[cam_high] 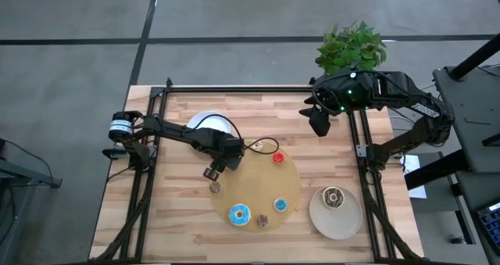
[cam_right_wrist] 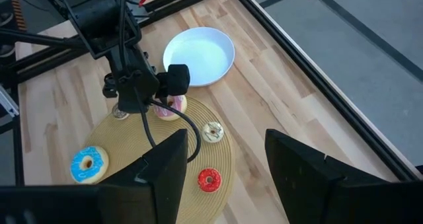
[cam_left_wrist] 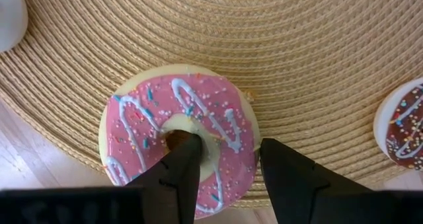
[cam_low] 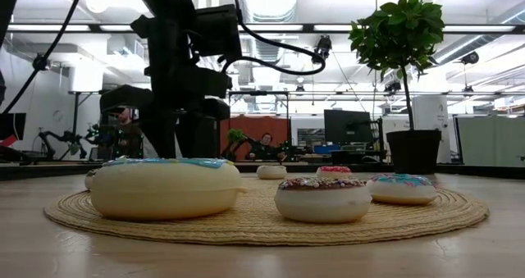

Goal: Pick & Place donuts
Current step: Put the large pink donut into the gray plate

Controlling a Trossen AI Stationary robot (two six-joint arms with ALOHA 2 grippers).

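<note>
We find no legible text, label, brand, number or sign in any of the four views. The only markings we can make out are decorative: white icing lines and coloured sprinkles on the toy donuts (cam_left_wrist: 178, 135), which form no letters. The dark screens in the room behind the table in the low view are too small for us to read.
</note>
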